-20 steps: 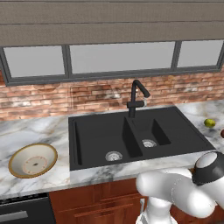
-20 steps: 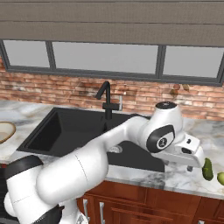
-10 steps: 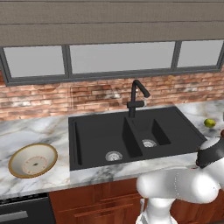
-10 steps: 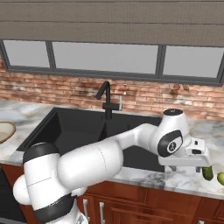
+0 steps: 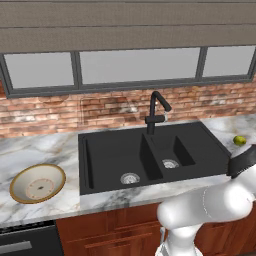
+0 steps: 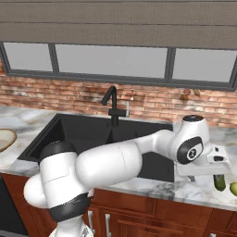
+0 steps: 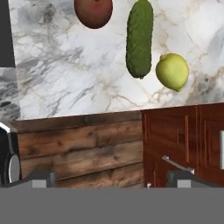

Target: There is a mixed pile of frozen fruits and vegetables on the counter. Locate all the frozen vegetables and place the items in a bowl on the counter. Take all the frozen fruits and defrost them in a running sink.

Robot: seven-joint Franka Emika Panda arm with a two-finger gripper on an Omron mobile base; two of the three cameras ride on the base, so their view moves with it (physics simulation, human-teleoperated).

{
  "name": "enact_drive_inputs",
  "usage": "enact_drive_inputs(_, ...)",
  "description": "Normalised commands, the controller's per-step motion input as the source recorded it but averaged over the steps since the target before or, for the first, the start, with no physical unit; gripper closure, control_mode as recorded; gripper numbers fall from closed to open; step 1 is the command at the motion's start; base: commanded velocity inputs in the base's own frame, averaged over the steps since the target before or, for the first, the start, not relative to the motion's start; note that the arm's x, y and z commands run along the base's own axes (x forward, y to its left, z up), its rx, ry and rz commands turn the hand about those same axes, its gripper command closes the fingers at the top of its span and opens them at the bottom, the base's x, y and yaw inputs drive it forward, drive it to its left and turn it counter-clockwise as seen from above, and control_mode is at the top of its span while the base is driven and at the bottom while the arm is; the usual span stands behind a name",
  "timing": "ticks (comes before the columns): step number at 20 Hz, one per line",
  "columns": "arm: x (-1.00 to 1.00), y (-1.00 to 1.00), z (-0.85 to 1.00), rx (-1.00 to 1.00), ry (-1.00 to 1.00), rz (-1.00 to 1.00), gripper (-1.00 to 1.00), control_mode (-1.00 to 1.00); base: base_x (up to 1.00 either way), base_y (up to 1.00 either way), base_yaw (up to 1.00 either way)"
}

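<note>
In the hand view a dark red ball [image 7: 93,11], a long dark green cucumber-like piece [image 7: 139,37] and a lemon-shaped yellow-green ball [image 7: 172,71] lie side by side on the marble counter [image 7: 65,74]. My gripper [image 7: 111,179] is open with nothing between its fingertips [image 7: 41,177], hovering over the counter's front edge short of them. From the right base view the gripper [image 6: 215,170] hangs just above the green piece [image 6: 219,182] and a yellow-green ball [image 6: 233,187]. Another yellow-green ball [image 5: 240,140] lies right of the black sink [image 5: 145,155]. The bowl [image 5: 37,182] stands far left.
A black gooseneck tap [image 5: 155,110] rises behind the sink, with a brick wall and windows beyond. Reddish-brown cabinet fronts [image 7: 175,140] with a handle drop below the counter edge. My white arm [image 6: 115,162] stretches across the sink's front.
The arm has swung further right, carrying the open hand from beside the sink to above the green piece. The base and the items have stayed put.
</note>
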Motion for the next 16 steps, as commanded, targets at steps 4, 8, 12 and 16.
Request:
enact_drive_inputs(4,0.03,0.00,-0.18,0.08,0.07,0.00,-1.00,-1.00,0.00,0.00,0.00)
enact_drive_inputs(8,0.19,-0.07,-0.32,0.05,0.00,0.05,-1.00,-1.00,0.00,0.00,0.00)
enact_drive_inputs(12,0.28,-0.12,-0.28,0.02,0.00,0.06,-1.00,-1.00,0.00,0.00,0.00)
enact_drive_inputs(16,0.26,-0.16,-0.13,0.00,0.00,0.04,-1.00,-1.00,0.00,0.00,0.00)
